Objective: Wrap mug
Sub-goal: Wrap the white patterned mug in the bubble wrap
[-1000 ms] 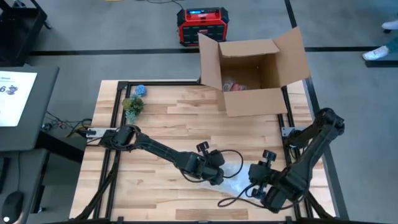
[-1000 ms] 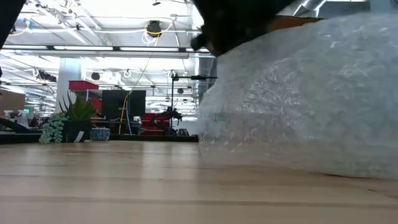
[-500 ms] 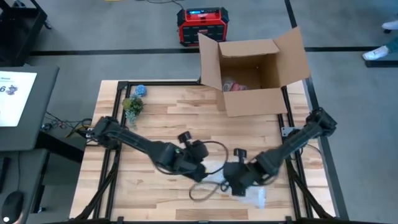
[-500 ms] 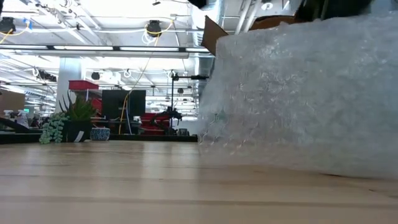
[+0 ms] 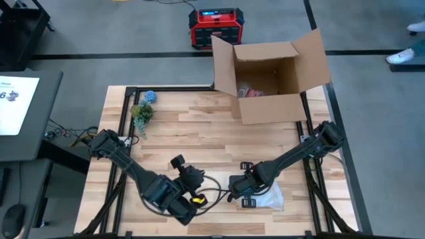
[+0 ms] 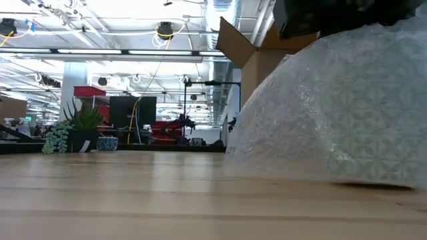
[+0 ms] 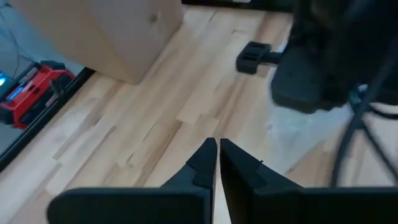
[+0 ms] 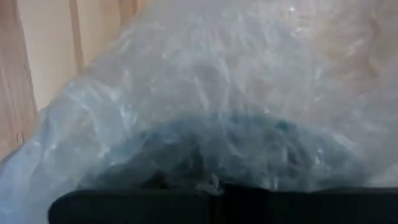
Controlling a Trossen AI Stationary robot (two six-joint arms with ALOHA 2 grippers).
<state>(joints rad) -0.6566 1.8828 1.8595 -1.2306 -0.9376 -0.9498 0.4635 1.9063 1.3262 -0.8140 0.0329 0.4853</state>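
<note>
Reaching low, right end effector point(image 5: 247, 192) meets bubble wrap point(image 5: 267, 197).

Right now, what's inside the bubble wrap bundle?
Through the bubble wrap a dark bluish shape shows, probably the mug. Its handle and outline are blurred by the wrap.

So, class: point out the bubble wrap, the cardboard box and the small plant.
bubble wrap point(image 6: 333, 113), low view, its crinkled side.
cardboard box point(image 5: 269, 109), high view, front wall.
small plant point(image 5: 141, 113), high view, its leaves.
</note>
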